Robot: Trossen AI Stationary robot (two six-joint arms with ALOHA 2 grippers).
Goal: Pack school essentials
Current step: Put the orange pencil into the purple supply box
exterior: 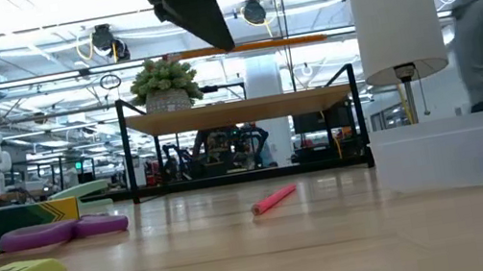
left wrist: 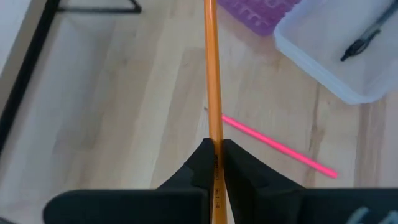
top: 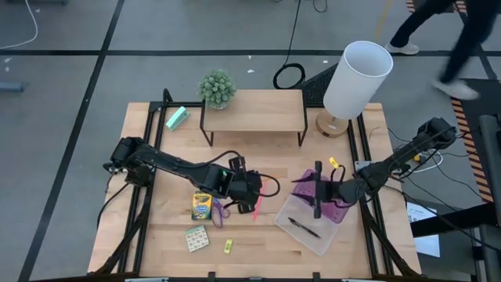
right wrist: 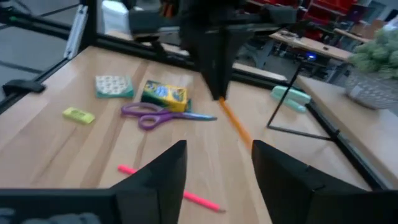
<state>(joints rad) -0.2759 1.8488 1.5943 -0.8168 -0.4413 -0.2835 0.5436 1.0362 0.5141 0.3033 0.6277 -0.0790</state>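
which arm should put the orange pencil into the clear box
Right. The left tool is shut on the orange pencil, lifted near the clear box. The right tool is open, empty, coming to take it.

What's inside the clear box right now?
The clear box holds one black pen. The purple lid lies beyond it, not over it, so its inside is in view.

Counter [top: 164,243]: pale wood top on a black frame. Shelf riser [top: 254,110]: wood top on black legs, at the far edge. Potted plant [top: 218,88]: green, on the riser's left end. Table lamp [top: 356,80]: white shade (wooden base), right of the riser. Mint-green block [top: 177,117]: left of the riser. Person [top: 442,35]: walking on the floor beyond the far right corner.
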